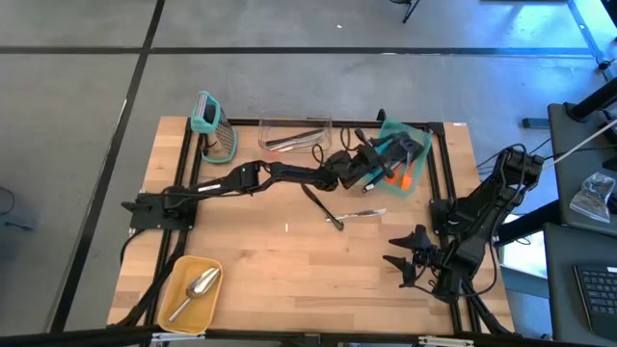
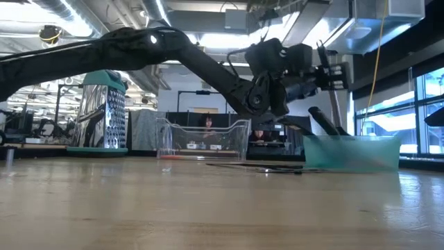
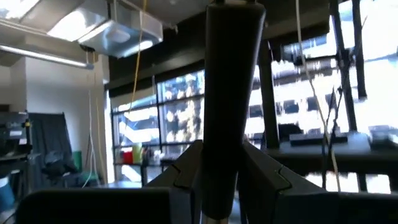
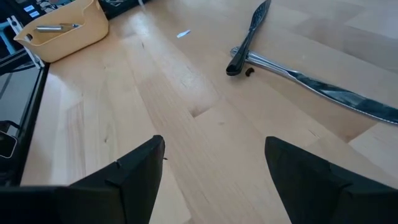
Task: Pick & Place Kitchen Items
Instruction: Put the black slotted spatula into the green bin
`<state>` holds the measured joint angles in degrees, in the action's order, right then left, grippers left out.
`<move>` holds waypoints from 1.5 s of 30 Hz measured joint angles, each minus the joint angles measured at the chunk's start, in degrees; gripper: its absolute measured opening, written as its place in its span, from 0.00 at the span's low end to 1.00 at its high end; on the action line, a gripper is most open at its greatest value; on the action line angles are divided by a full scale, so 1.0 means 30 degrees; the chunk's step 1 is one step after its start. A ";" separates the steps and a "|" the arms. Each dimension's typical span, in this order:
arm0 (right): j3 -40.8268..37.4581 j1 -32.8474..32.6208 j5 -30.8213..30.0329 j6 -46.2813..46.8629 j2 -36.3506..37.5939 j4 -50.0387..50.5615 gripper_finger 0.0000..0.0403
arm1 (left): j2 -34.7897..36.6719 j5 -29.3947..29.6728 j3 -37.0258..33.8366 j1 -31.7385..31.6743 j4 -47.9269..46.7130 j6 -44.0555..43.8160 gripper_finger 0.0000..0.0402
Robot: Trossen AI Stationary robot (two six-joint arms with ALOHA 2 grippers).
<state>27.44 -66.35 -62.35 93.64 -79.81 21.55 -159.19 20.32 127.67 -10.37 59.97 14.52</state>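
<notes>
My left gripper (image 1: pixel 376 162) reaches across the table to the teal bin (image 1: pixel 416 133) at the far right and is shut on a black utensil (image 3: pixel 229 93). In the low view, my left gripper (image 2: pixel 331 72) hangs above the bin's rim (image 2: pixel 350 142). The bin holds several orange, teal and black utensils (image 1: pixel 400 169). A thin black utensil (image 1: pixel 318 202) and a silver one (image 1: pixel 364 214) lie flat on the wood mid-table. My right gripper (image 1: pixel 410 255) waits open over the near right of the table, with nothing between its fingers (image 4: pixel 211 168). My left gripper pinches the black utensil's handle (image 3: pixel 221 168) between its two fingers (image 3: pixel 186 177). The handle lies across the fingers and widens as it runs on past them. The fingers slant upward toward the table's right side. The held part is off the table; the utensil's ends are hidden.
A clear bin (image 1: pixel 294 133) with a few items stands at the far middle. A teal-handled grater (image 1: pixel 214 127) is at the far left. A yellow bin (image 1: pixel 188 289) with a silver scoop (image 1: pixel 198 285) sits at the near left. Black rails frame the table.
</notes>
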 joint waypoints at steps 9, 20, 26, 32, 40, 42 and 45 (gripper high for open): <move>0.0000 -0.0007 -0.0004 -0.0531 0.0000 -0.0595 0.69 | -0.0058 0.2207 -0.0040 0.1152 -0.1032 0.1891 0.18; 0.0000 -0.0007 -0.0015 -0.1142 0.0000 -0.1247 0.69 | -0.0021 0.4922 -0.0062 0.2206 -0.2732 0.2978 0.17; 0.0000 -0.0007 -0.0058 -0.1539 0.0000 -0.1696 0.69 | 0.0168 0.6541 -0.0062 0.2573 -0.4406 0.1842 0.19; 0.0000 -0.0007 -0.0062 -0.1946 0.0000 -0.2050 0.69 | 0.0632 0.7667 -0.0062 0.3046 -0.7361 0.0909 0.24; 0.0000 -0.0022 0.0014 -0.2376 0.0000 -0.2502 0.69 | 0.1193 0.9217 -0.0106 0.3841 -0.9476 0.1271 0.23; 0.0000 -0.0022 0.0015 -0.2763 0.0000 -0.2831 0.69 | 0.1310 0.9016 -0.0098 0.3932 -1.0113 0.0626 0.23; 0.0000 -0.0022 0.0007 -0.3395 0.0000 -0.3386 0.69 | 0.1573 0.8932 -0.0098 0.4123 -1.2068 -0.0892 0.25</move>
<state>27.44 -66.41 -62.33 83.45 -79.81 11.39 -154.48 47.12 127.37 2.00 23.76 11.84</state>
